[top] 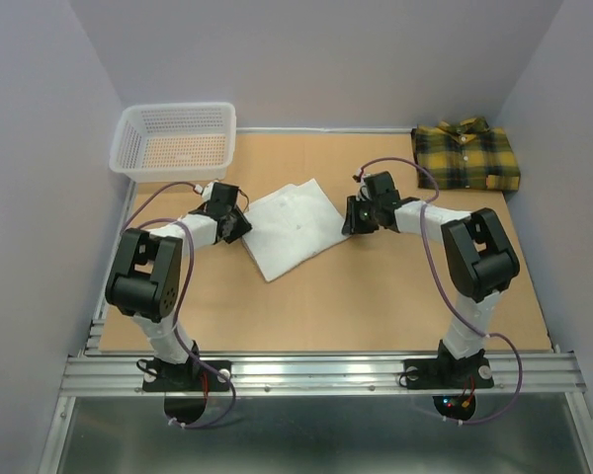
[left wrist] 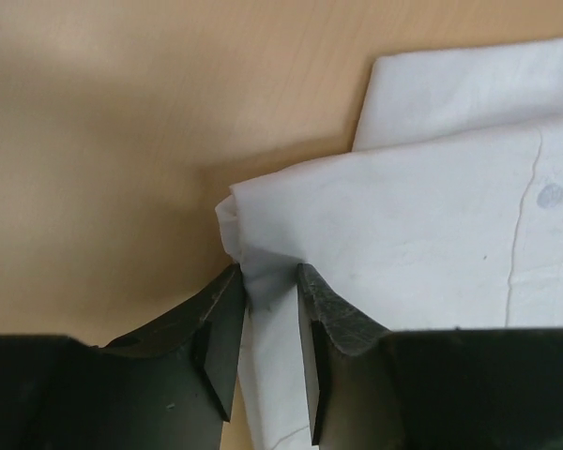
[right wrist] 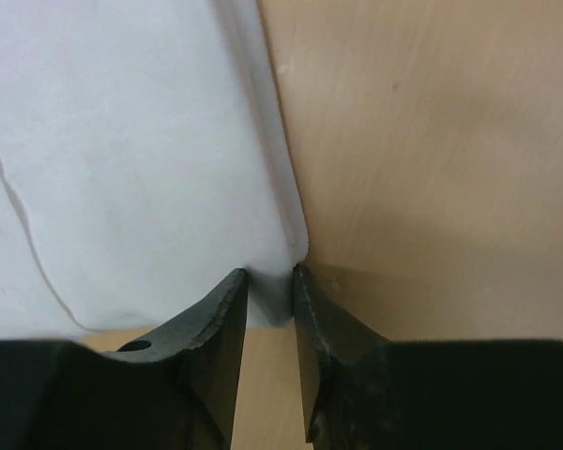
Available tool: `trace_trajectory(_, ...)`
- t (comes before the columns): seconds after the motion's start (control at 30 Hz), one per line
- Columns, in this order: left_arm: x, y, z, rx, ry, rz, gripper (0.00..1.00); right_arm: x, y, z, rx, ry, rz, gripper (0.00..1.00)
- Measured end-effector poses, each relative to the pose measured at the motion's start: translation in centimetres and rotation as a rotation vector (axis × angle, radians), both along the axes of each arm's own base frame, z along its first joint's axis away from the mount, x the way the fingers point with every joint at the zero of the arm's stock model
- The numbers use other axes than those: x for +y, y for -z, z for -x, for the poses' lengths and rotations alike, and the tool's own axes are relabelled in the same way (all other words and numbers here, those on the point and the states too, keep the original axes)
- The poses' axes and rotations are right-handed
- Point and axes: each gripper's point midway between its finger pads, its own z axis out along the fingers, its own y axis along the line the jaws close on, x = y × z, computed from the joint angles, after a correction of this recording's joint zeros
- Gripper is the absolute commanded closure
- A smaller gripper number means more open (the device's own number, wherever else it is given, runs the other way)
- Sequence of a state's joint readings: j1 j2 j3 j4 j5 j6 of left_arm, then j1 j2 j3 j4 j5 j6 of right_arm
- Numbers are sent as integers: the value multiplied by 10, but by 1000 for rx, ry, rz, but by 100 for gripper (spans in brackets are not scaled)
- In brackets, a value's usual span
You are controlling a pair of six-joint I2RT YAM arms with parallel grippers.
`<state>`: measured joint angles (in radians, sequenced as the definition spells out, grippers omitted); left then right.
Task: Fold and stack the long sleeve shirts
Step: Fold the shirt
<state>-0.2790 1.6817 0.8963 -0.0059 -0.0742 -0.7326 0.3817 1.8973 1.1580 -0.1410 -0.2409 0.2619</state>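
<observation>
The white shirt (top: 292, 227) lies folded into a rectangle, askew on the middle of the wooden table. My left gripper (top: 242, 225) is at its left corner. In the left wrist view the jaws stand a little apart with a fold of the white shirt (left wrist: 422, 234) between them, so my left gripper (left wrist: 270, 286) is not yet shut on it. My right gripper (top: 348, 219) is at the shirt's right corner. It (right wrist: 270, 281) is closing on the corner of the white shirt (right wrist: 131, 159). The plaid shirt (top: 466, 155) lies folded at the far right corner.
A white mesh basket (top: 128, 148) stands at the far left corner of the table (top: 376, 296). Grey walls enclose the table on three sides. A metal rail runs along the near edge by the arm bases.
</observation>
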Motion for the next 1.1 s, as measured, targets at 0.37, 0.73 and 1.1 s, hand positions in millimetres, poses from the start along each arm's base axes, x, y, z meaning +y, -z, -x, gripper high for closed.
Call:
trace_trajectory(0.37,-6,-8,-66,-35,154,-144,35,11,-4,84,96,17,-83,53)
trace_trajectory(0.73,10,-77,-28,-134,191,-193,6,-4,-78,65,-86,169,-165,30)
trace_trajectory(1.1,0,-6,81,58,183,9,7,-5,-78,64,-61,211,-190,10)
